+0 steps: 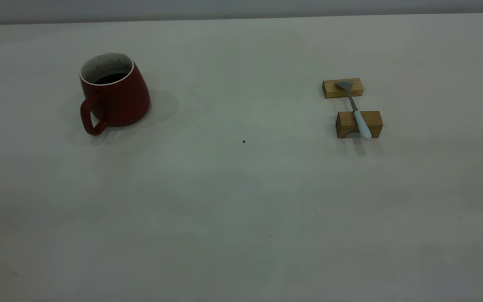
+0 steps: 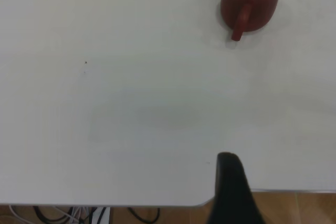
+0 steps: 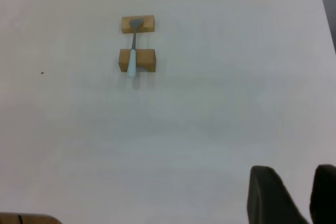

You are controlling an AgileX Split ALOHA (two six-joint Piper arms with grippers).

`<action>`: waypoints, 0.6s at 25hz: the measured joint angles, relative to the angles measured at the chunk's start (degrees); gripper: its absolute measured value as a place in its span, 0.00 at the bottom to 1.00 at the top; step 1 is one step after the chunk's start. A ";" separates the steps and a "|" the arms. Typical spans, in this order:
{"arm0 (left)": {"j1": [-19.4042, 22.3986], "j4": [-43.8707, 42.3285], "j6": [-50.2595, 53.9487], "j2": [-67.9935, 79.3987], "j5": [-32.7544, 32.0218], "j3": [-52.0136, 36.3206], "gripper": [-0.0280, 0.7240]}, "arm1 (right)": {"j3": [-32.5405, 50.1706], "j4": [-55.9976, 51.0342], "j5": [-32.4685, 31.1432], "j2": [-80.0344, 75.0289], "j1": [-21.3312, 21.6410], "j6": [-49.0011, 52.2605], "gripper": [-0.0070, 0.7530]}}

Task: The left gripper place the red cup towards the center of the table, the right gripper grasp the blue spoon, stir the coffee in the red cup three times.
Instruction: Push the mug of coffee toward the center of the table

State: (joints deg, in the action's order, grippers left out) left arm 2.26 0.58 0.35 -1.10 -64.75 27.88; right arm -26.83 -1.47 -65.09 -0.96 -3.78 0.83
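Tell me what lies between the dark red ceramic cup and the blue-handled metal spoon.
Only bare table, with one tiny dark speck, lies between the dark red ceramic cup and the blue-handled metal spoon; the exterior view shows it.

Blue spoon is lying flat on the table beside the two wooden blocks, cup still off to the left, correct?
Not quite. The blue spoon rests on top of the two wooden blocks, bridging them, not flat on the table; the exterior view shows it. The red cup does sit off to the left.
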 joint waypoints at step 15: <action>0.00 0.11 4.02 18.39 0.33 6.43 0.77 | 0.00 0.00 0.00 0.00 0.00 0.00 0.32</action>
State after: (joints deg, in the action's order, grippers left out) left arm 2.26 0.70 4.37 17.29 -64.43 34.32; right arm -26.83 -1.47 -65.09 -0.96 -3.78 0.83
